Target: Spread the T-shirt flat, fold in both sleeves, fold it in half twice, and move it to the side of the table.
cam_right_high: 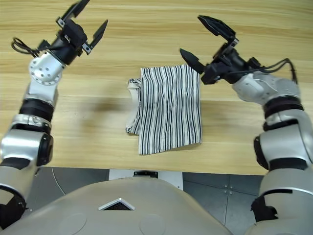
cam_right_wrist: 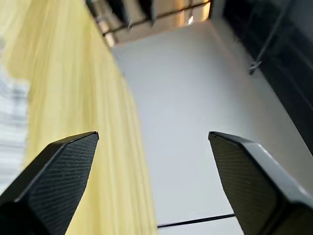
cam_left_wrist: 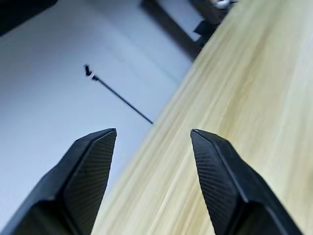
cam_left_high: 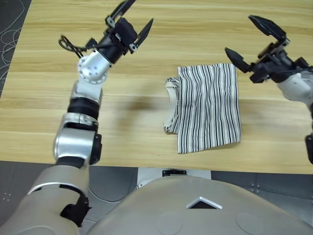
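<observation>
The left jaws are standing wide apart and holding nothing, raised over bare wood on the far left of the surface (cam_left_high: 195,29). The right jaws are likewise gaping and gripping nothing, hovering just beside the far right corner of the T-shirt (cam_left_high: 208,107), with one tip almost over its edge. Behind them, the left arm (cam_left_high: 93,68) is reaching up from the near left and the right arm (cam_right_high: 264,90) is coming in from the right side.

The T-shirt is lying as a compact striped packet in the middle of the surface, close to the front edge. Its collar (cam_left_high: 171,105) is showing along the left side, where the layers are sitting slightly uneven.

Judging from that shape, the sleeves are already tucked in and the folding is looking nearly done, so the step in hand is probably the second fold in half. That is calling for the right jaws to come down on the near corner, or for both to pinch one edge through all layers, so the stack is not sliding open.

Open wood is stretching wide to the left and far beyond the shirt. To the right the room is tighter, and the front edge is sitting near, so dragging toward the robot is risking a hanging hem.
</observation>
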`<state>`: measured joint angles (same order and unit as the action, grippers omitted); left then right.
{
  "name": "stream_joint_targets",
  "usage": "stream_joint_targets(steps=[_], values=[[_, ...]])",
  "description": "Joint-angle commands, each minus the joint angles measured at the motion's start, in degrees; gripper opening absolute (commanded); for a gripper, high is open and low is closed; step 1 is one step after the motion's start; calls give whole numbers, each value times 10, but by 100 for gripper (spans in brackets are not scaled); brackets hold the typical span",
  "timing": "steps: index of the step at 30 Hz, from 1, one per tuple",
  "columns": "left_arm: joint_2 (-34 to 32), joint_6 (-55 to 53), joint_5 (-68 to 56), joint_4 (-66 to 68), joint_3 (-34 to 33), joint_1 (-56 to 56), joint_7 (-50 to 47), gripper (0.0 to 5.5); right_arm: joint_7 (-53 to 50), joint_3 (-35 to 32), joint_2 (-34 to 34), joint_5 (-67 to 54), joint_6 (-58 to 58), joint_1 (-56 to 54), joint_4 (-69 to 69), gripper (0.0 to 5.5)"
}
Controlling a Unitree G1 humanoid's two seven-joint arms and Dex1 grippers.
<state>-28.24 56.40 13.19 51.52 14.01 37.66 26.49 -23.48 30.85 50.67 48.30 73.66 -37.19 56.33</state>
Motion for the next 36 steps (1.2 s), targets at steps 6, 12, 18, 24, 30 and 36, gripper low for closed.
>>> stream_joint_targets(steps=[6,12,18,24,30,36], values=[[-145,176,206,-33,121,-69,60,282,-217,205,128,419,-165,44,-165,416],[-160,178,217,-19,147,-93,58,373,-151,197,124,350,-69,12,-192,511],[-158,197,163,-65,164,-136,54,390,-42,198,111,293,-14,21,-236,530],[-146,171,78,-141,201,-155,92,390,5,195,135,293,20,31,-267,530],[-100,144,65,-153,219,-142,109,390,15,201,122,301,40,45,-267,530],[-46,143,71,-129,222,-120,104,390,12,204,98,301,33,55,-268,530]])
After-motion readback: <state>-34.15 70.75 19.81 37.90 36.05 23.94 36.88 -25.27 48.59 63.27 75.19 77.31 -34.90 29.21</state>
